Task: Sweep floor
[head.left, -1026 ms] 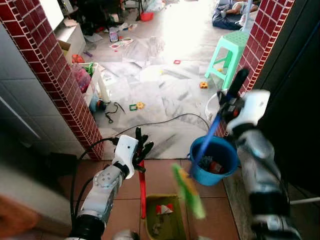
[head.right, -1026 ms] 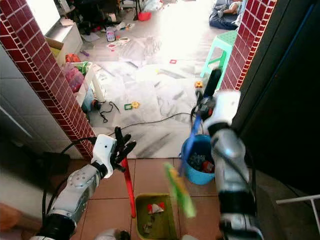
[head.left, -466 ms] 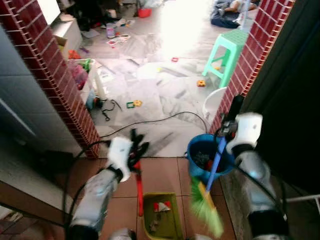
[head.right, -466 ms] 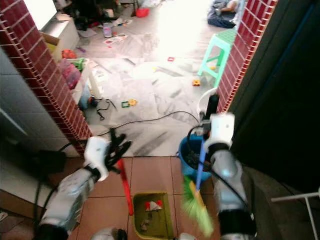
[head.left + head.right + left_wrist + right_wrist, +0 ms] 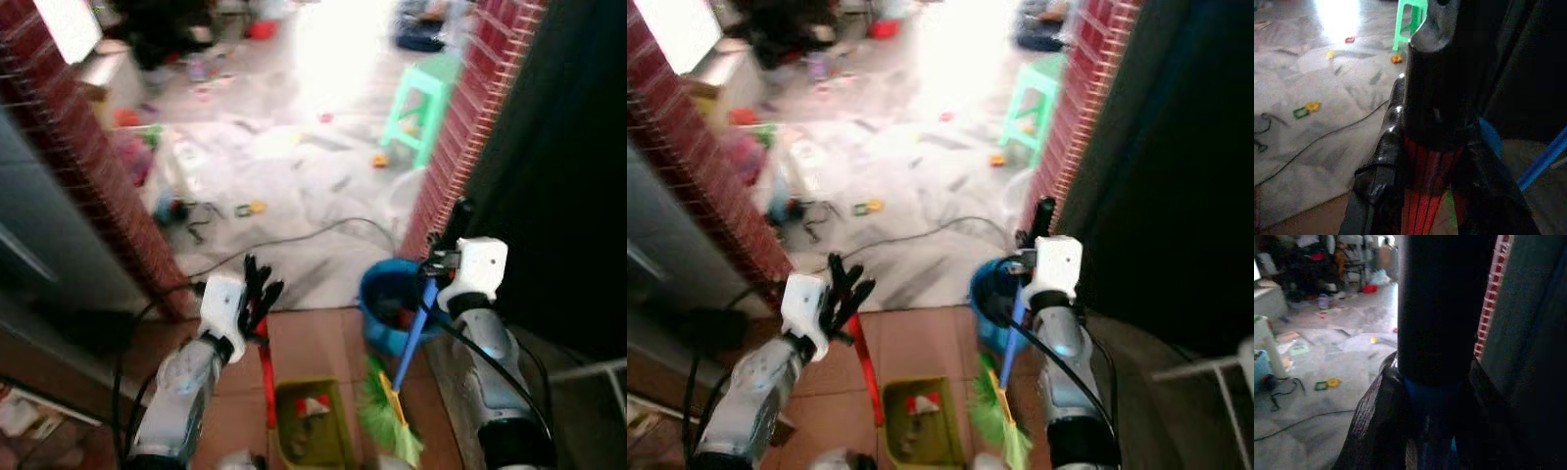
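My left gripper [image 5: 257, 299] is shut on the red handle [image 5: 265, 377] of an olive-green dustpan [image 5: 312, 431] that rests on the terracotta tiles and holds bits of litter. The red handle [image 5: 1425, 186] runs between the black fingers in the left wrist view. Over by the brick pillar, my right gripper [image 5: 441, 264] is shut on the blue handle [image 5: 412, 338] of a broom; its green bristles [image 5: 384, 423] touch the floor right of the dustpan. That blue handle [image 5: 1430, 396] sits between the fingers in the right wrist view.
A blue bucket [image 5: 384, 305] with rubbish stands between the dustpan and my right arm. Red brick pillars [image 5: 88, 186] flank the doorway. Beyond lie a black cable [image 5: 294, 238], a green stool [image 5: 423, 98] and scattered toys on grey floor. A dark curtain [image 5: 558, 166] hangs right.
The broom has swung down from a raised tilt to near upright, its bristles now on the floor by the dustpan. The camera has shifted and blurred. The left gripper keeps the dustpan handle.
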You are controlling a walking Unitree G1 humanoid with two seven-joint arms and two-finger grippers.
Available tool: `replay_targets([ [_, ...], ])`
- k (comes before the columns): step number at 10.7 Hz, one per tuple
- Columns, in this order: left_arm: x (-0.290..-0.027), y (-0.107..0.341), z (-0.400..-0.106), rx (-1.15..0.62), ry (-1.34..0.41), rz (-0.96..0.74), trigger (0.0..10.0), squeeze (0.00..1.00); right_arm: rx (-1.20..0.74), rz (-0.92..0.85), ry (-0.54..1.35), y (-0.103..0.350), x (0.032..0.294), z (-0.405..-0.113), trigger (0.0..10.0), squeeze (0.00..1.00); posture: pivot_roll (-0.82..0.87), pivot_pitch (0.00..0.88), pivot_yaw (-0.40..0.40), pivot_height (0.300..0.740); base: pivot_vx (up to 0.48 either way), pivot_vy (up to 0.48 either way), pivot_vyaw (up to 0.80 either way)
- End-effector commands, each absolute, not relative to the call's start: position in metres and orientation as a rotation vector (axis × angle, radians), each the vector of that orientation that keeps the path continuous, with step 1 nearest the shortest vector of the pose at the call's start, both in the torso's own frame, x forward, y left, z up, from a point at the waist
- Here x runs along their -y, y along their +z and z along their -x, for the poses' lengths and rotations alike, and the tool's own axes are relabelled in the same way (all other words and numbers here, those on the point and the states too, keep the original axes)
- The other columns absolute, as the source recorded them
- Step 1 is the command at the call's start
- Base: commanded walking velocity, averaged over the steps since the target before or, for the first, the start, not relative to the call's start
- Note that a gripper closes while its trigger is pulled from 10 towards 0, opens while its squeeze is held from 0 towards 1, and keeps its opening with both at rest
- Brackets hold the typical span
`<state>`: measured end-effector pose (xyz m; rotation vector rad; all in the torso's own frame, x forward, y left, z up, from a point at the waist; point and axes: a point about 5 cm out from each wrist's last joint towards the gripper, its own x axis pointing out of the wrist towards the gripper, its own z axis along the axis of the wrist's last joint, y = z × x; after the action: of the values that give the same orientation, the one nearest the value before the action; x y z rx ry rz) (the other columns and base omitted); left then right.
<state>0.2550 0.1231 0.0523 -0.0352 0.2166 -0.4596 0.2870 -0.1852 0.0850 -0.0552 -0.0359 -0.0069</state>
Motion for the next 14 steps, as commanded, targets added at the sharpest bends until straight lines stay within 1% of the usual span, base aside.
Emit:
replay_targets([
  [1, -0.113, 0.047, -0.252, -0.245, -0.495, 0.110, 10.0, 0.00, 0.030, 0.048, -0.009, 0.085, 0.184, -0.291, 10.0, 0.00, -0.06, 0.000, 0.042, 0.740, 0.000, 0.000, 0.00],
  [2, -0.112, 0.047, -0.251, -0.246, -0.492, 0.115, 10.0, 0.00, 0.037, 0.057, -0.020, 0.087, 0.188, -0.292, 10.0, 0.00, -0.06, 0.000, 0.029, 0.740, 0.000, 0.000, 0.00],
  [4, -0.109, 0.048, -0.251, -0.239, -0.491, 0.131, 10.0, 0.00, 0.041, 0.076, -0.029, 0.089, 0.194, -0.292, 10.0, 0.00, -0.05, 0.000, -0.021, 0.740, 0.000, 0.000, 0.00],
  [5, -0.112, 0.048, -0.249, -0.225, -0.461, 0.145, 10.0, 0.00, 0.033, 0.084, 0.009, 0.090, 0.187, -0.294, 10.0, 0.00, -0.04, 0.000, -0.056, 0.740, 0.000, 0.000, 0.00],
  [6, -0.114, 0.047, -0.247, -0.226, -0.429, 0.165, 10.0, 0.00, 0.027, 0.082, 0.047, 0.090, 0.179, -0.296, 10.0, 0.00, -0.04, 0.000, -0.067, 0.740, 0.000, 0.000, 0.00],
  [7, -0.115, 0.045, -0.245, -0.239, -0.409, 0.190, 10.0, 0.00, 0.023, 0.078, 0.068, 0.088, 0.172, -0.298, 10.0, 0.00, -0.03, 0.000, -0.062, 0.740, 0.000, 0.000, -0.69],
  [10, -0.111, 0.047, -0.243, -0.247, -0.464, 0.191, 10.0, 0.00, 0.023, 0.054, 0.023, 0.086, 0.175, -0.300, 10.0, 0.00, -0.05, 0.000, 0.007, 0.740, 0.000, 0.000, -0.80],
  [11, -0.109, 0.047, -0.246, -0.252, -0.487, 0.187, 10.0, 0.00, 0.025, 0.055, 0.014, 0.085, 0.178, -0.297, 10.0, 0.00, -0.06, 0.000, 0.016, 0.740, 0.000, 0.000, -0.80],
  [14, -0.102, 0.052, -0.252, -0.239, -0.513, 0.204, 10.0, 0.00, 0.025, 0.054, 0.000, 0.085, 0.184, -0.299, 10.0, 0.00, -0.06, 0.000, 0.020, 0.740, 0.000, 0.000, -0.50],
])
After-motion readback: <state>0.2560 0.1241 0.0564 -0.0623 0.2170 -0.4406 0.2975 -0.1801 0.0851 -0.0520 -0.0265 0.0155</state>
